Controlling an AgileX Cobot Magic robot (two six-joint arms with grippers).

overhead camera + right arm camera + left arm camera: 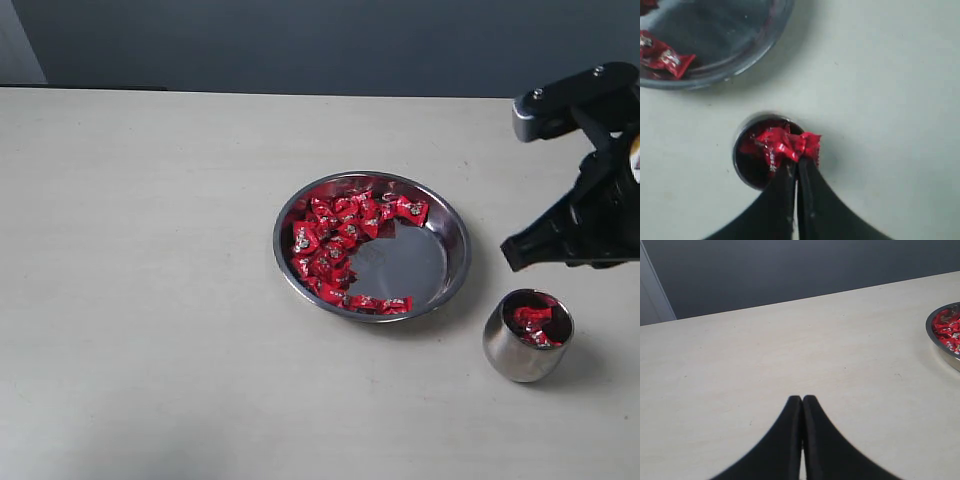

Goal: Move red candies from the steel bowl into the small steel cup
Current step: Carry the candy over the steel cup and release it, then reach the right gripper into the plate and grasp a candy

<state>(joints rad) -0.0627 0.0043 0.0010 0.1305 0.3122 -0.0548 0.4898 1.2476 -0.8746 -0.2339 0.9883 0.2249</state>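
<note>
The steel bowl (415,265) sits mid-table with many red candies (335,240) piled along its left and far sides. To its lower right stands the small steel cup (510,357), with a few red candies (533,325) inside. My right gripper (515,255) hangs just above the cup. In the right wrist view that gripper (796,164) is shut on a red candy (787,144) held over the cup's mouth (736,155). My left gripper (802,399) is shut with nothing in it, low over bare table left of the bowl (935,340); the exterior view does not show it.
The pale tabletop (150,300) stretches wide to the left and front. A dark wall runs behind the table's far edge (250,90). The bowl's near rim (730,75) lies close to the cup, with a few candies by that rim.
</note>
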